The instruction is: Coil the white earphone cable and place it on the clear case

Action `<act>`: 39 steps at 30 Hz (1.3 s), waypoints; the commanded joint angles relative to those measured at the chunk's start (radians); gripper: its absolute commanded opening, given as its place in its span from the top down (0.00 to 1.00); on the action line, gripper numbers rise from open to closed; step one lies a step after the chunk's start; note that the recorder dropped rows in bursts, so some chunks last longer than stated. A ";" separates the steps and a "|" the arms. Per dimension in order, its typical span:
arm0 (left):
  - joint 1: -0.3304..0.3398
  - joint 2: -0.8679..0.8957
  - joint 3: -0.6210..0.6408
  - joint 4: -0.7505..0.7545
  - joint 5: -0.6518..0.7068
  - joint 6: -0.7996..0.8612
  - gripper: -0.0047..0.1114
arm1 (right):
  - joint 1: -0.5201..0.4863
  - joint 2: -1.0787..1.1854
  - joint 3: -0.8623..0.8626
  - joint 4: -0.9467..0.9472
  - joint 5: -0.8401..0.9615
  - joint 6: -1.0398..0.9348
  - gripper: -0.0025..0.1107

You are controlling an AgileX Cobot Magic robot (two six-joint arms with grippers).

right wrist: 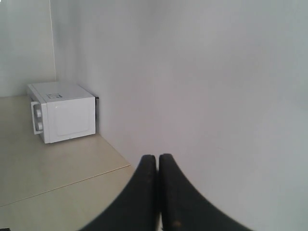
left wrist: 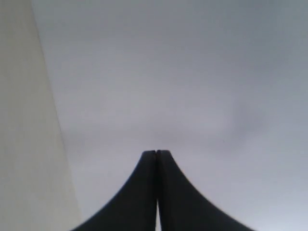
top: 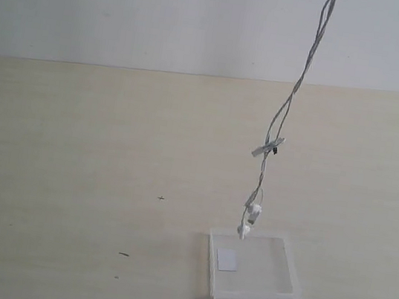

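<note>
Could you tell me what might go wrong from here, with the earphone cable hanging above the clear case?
The white earphone cable hangs as one long uncoiled strand, its earbuds just over the far rim of the clear case; lowered like this, it may spill onto the table.
Hanging free, it could swing and miss the case.
The left gripper and right gripper look shut, yet neither wrist view shows the cable, so its hold cannot be checked.

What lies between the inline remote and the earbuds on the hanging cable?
Only bare white earphone cable, nothing else; the exterior view shows it.
</note>
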 commanded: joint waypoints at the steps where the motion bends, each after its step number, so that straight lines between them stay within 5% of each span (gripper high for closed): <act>1: -0.003 -0.006 -0.045 -0.025 0.070 0.159 0.96 | -0.006 -0.008 0.003 0.010 -0.002 -0.008 0.98; 6: -0.003 0.013 -0.186 -0.025 0.187 0.626 0.96 | -0.006 -0.006 0.003 0.047 -0.002 -0.014 0.98; 16: -0.003 0.514 -0.531 0.233 0.495 0.838 0.96 | 0.010 -0.004 0.003 0.123 -0.002 -0.022 0.98; 25: -0.003 0.900 -0.838 0.165 0.865 1.114 0.96 | 0.185 0.038 0.003 0.095 -0.002 -0.026 0.98; 27: -0.003 0.952 -0.883 0.113 0.915 1.144 0.91 | 0.204 0.042 0.003 0.085 -0.002 -0.026 0.98; 32: -0.008 1.032 -0.921 0.069 1.011 1.238 0.58 | 0.204 0.042 0.003 0.085 -0.023 -0.023 0.98; 39: -0.129 1.084 -0.922 0.021 0.894 1.376 0.51 | 0.204 0.042 0.003 0.085 -0.034 -0.023 0.98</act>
